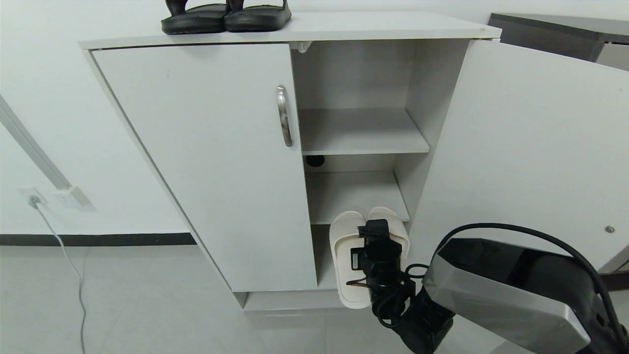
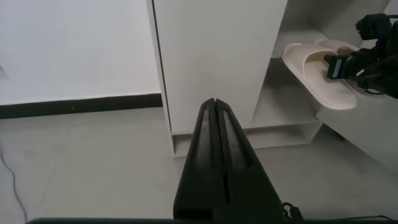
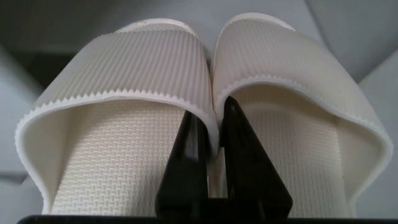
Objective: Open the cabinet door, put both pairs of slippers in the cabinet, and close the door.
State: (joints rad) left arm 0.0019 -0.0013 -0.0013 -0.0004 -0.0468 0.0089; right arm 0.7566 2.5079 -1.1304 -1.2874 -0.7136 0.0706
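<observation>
A white pair of slippers hangs in the air in front of the cabinet's lower opening, with my right gripper shut on their inner edges. In the right wrist view the black fingers pinch the two touching rims of the white slippers. A black pair of slippers lies on the cabinet top. The right door stands open; the left door with its metal handle is closed. My left gripper is shut and empty, low above the floor, left of the white slippers.
Inside the cabinet are an upper shelf and a lower shelf, both bare, with a dark hole in the back panel. A wall socket with a cable sits at the left. A grey cabinet stands behind the open door.
</observation>
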